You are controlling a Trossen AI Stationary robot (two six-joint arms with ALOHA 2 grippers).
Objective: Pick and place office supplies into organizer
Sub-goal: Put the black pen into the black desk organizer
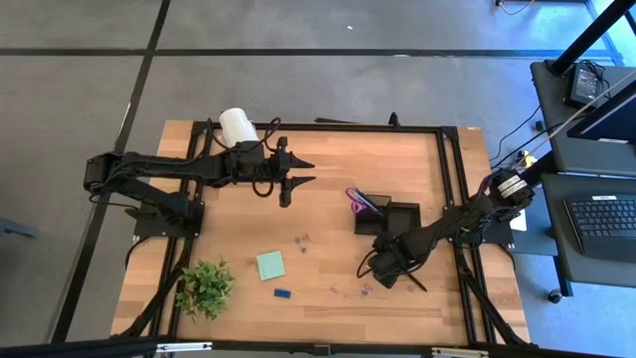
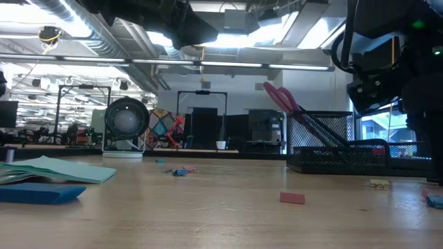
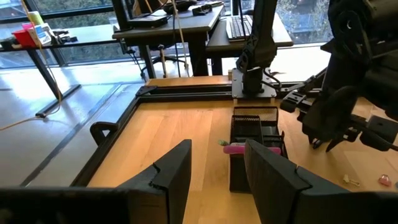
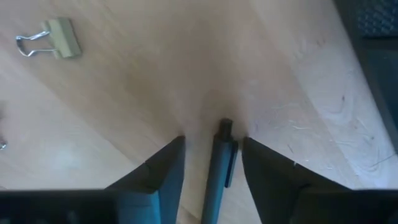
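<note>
My right gripper (image 1: 388, 270) is low over the table, in front of the black organizer (image 1: 390, 215). It is open, and its fingers (image 4: 168, 168) stand on either side of a grey-green pen (image 4: 219, 171) that lies flat on the wood. Purple-handled scissors (image 1: 359, 200) stand in the organizer's taller part, handles up. The light green notepad (image 1: 270, 265), a tiny blue block (image 1: 282, 293) and small clips (image 1: 301, 240) lie loose on the table. My left gripper (image 1: 308, 171) waits open above the far left part of the table. My right gripper comes at the pen from above, with its fingers set to close across it. One finger (image 4: 261, 168) stands close beside the pen's clip (image 4: 231, 163). I cannot tell whether it touches the pen. The pen rests on the table.
A small potted plant (image 1: 206, 286) stands at the near left corner and a white cylinder (image 1: 238, 126) at the far left edge. A binder clip (image 4: 53, 38) lies near the right gripper. More clips (image 1: 368, 289) lie toward the near edge. A black frame borders the table.
</note>
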